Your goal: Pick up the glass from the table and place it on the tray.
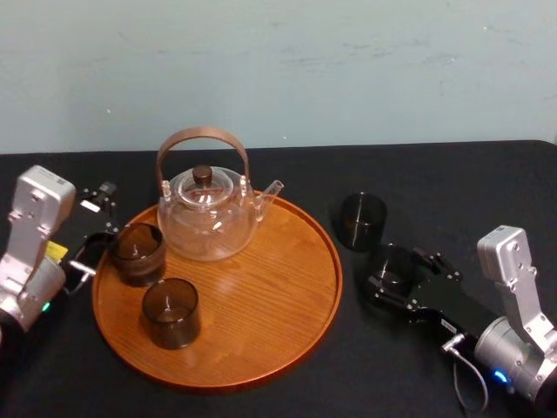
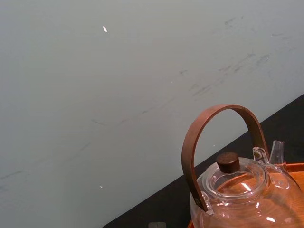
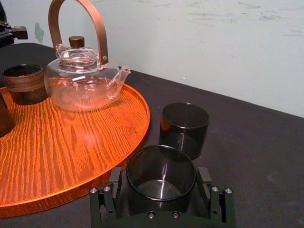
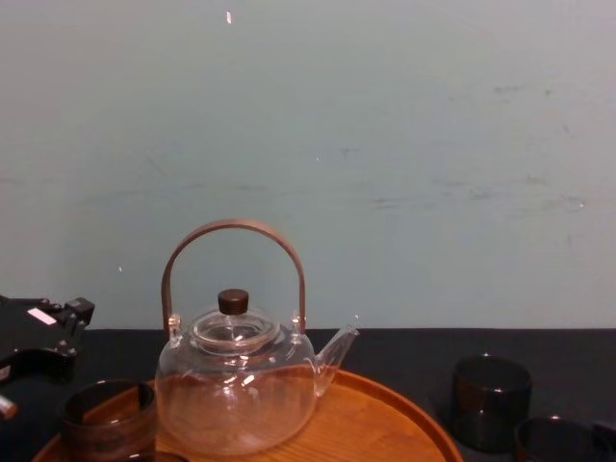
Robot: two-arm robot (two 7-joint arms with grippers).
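A dark glass (image 3: pixel 161 166) stands on the black table just right of the tray (image 3: pixel 71 156), between the fingers (image 3: pixel 115 178) of my right gripper (image 3: pixel 160 179). The jaws stand open on either side of it, close to its wall. From the head view this glass (image 1: pixel 393 261) sits inside the right gripper (image 1: pixel 389 272), near the wooden tray (image 1: pixel 278 296). A second dark glass (image 1: pixel 361 220) stands on the table just beyond it. My left gripper (image 1: pixel 96 228) is shut at the tray's left edge, holding nothing.
On the tray are a glass teapot (image 1: pixel 209 213) with a brown handle and two dark glasses (image 1: pixel 137 252) (image 1: pixel 171 312) at its left. A pale wall rises behind the table. Bare black cloth lies to the right of the tray.
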